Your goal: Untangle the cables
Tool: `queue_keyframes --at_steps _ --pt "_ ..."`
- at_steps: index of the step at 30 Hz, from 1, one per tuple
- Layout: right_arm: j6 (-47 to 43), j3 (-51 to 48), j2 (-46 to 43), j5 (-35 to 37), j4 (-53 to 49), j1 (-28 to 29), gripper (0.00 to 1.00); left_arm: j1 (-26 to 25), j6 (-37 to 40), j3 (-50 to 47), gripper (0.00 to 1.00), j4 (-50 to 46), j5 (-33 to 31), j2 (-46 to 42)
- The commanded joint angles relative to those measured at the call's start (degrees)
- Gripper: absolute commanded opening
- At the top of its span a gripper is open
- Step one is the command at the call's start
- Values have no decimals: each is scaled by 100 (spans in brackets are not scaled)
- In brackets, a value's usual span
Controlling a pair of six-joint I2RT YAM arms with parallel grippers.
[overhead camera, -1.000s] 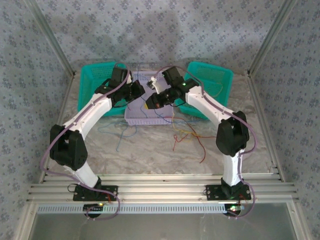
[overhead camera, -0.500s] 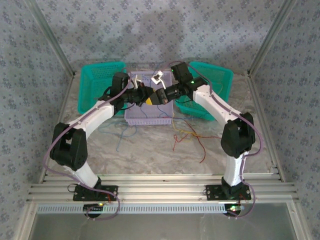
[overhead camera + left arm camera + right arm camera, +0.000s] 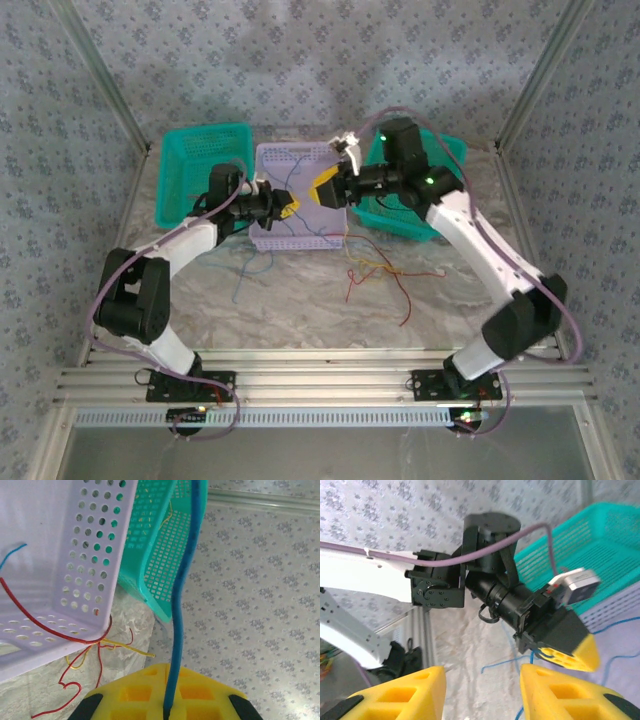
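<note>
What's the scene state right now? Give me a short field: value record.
left pincer: shut on the blue cable
right pincer: open, nothing between its fingers, facing the left pincer
baskets: lavender basket in the middle, left green basket and right green basket beside it
loose wires: red and yellow cables bunched on the table in front of the lavender basket
status: cables not yet separated
</note>
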Motion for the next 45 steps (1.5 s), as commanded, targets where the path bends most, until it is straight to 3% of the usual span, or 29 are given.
queue_keyframes --at_steps 1,7,11,15,19,33,35,38,39,45 --pt "-77 -458 -696 883 391 163 50 111 -150 89 0 -16 -40 -163" --pt "2 -1466 -1398 1563 465 980 56 170 -382 72 0 130 -123 -231" --pt "-177 -2076 -1769 2826 223 1490 59 179 -409 50 0 140 -51 -313" --pt "-714 -2599 -1974 4540 329 1998 62 170 -369 45 0 83 9 -393" --pt "-911 -2604 -1909 5415 489 2069 62 170 -283 46 0 -63 57 -465" --pt "-1301 -2421 -1121 5665 576 2148 59 170 -197 -106 0 -227 121 -745" --pt "-1320 -2361 -1068 5656 602 2135 49 170 -219 -121 0 -192 149 -752" --pt "-1359 -2251 -930 5803 706 2091 14 136 -347 -165 0 27 246 -757" --pt "-1396 -2213 -865 5802 769 2067 7 102 -394 -159 0 98 303 -758" --pt "-1511 -2073 -435 5689 1584 1981 0 -304 -709 -156 0 637 513 -732"
